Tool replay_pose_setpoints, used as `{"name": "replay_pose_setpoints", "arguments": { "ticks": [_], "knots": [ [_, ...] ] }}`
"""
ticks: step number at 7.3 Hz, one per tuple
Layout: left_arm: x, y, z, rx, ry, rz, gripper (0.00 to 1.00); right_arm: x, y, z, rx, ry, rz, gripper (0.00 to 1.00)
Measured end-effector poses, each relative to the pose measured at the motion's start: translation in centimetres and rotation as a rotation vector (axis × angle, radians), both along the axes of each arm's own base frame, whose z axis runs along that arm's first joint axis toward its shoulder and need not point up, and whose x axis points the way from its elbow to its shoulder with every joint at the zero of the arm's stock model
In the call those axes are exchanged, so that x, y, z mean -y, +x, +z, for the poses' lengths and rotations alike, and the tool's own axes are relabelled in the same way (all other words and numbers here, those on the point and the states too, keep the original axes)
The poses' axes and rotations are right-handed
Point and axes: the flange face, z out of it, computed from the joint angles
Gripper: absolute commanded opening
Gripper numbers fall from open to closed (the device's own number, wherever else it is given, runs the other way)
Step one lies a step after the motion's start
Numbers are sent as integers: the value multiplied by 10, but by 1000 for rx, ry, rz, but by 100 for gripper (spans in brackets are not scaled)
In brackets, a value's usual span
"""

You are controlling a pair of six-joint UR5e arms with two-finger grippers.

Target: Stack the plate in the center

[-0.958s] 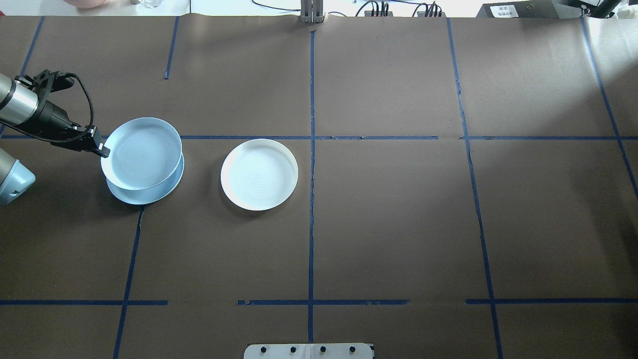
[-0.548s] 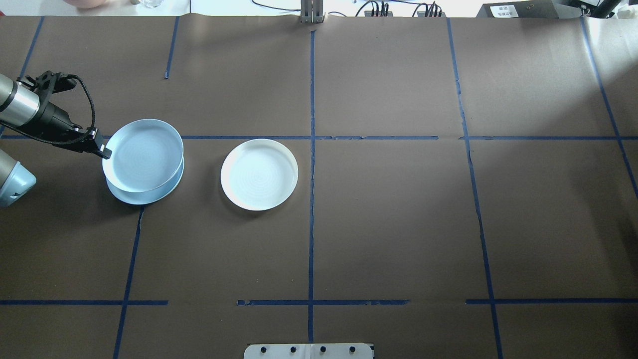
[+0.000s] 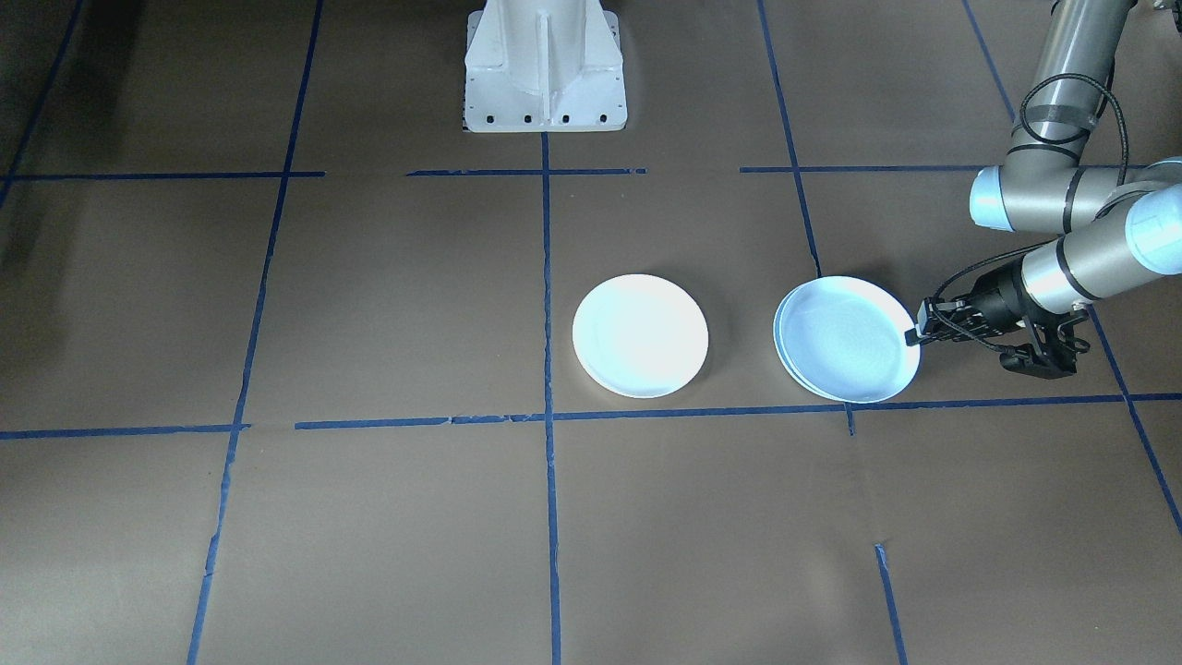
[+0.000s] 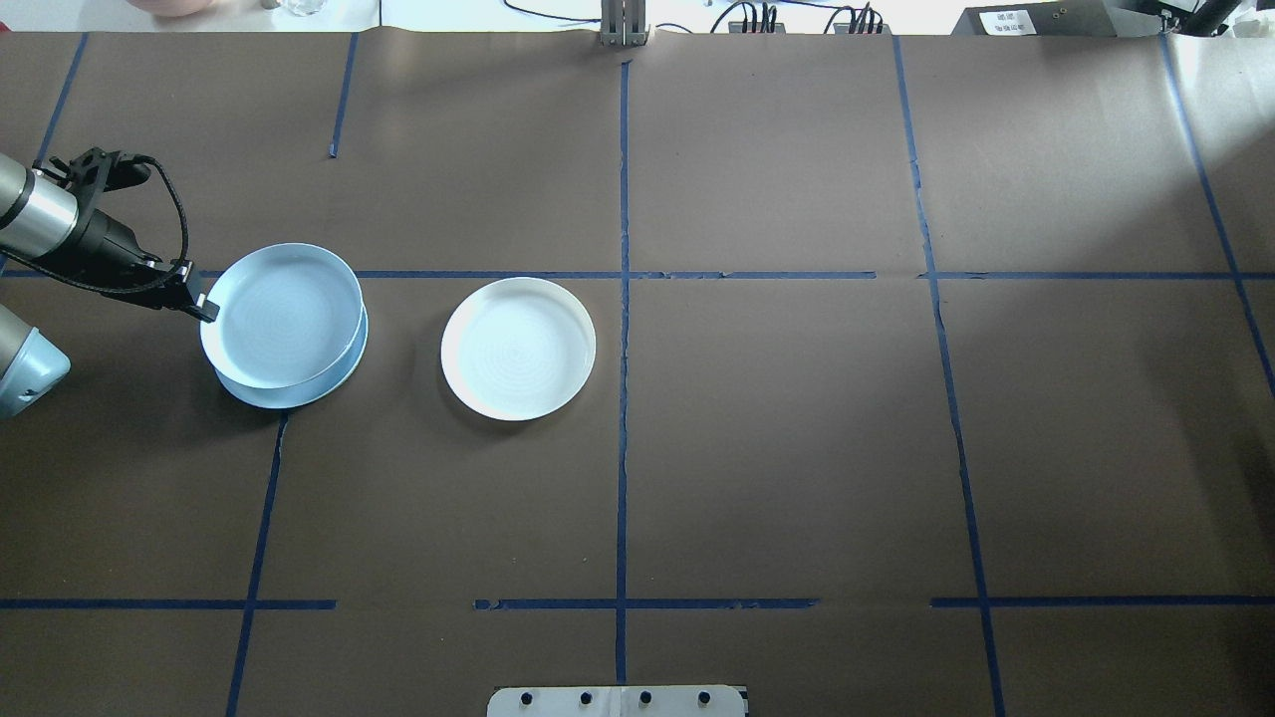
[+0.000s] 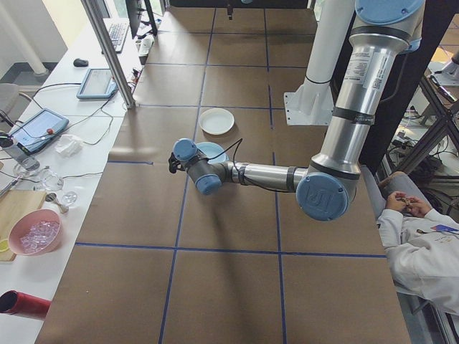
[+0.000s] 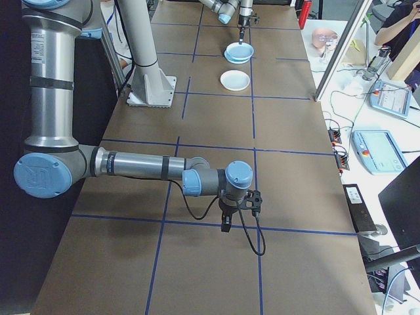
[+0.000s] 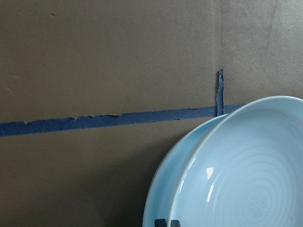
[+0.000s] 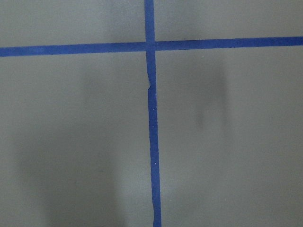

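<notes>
- Left gripper [image 4: 204,307] pinching the rim of the upper blue plate [image 4: 284,314], lifted slightly and tilted above the lower blue plate [image 4: 299,390], likely being lowered to stack onto it.
- Held plate at 3 o'clock from the fingertips in the overhead view.
- White plate [image 4: 518,348] further toward 3 o'clock, near the table centre.
- Right gripper [image 6: 226,223]: cannot tell whether spread or pressed together.
</notes>
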Motion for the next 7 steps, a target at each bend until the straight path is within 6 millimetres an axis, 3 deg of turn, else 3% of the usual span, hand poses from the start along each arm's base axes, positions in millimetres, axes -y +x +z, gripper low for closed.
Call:
{"name": "replay_pose_setpoints", "arguments": {
  "ticks": [3,4,5,7],
  "knots": [
    [-1,2,1,6,2,1,0,0,0,0,0,2,0,100],
    [-1,2,1,6,2,1,7,0,0,0,0,2,0,100],
    [-1,3,1,6,1,1,41,0,0,-1,0,1,0,100],
    [-2,3,2,6,1,2,82,0,0,-1,0,2,0,100]
  ]
}}
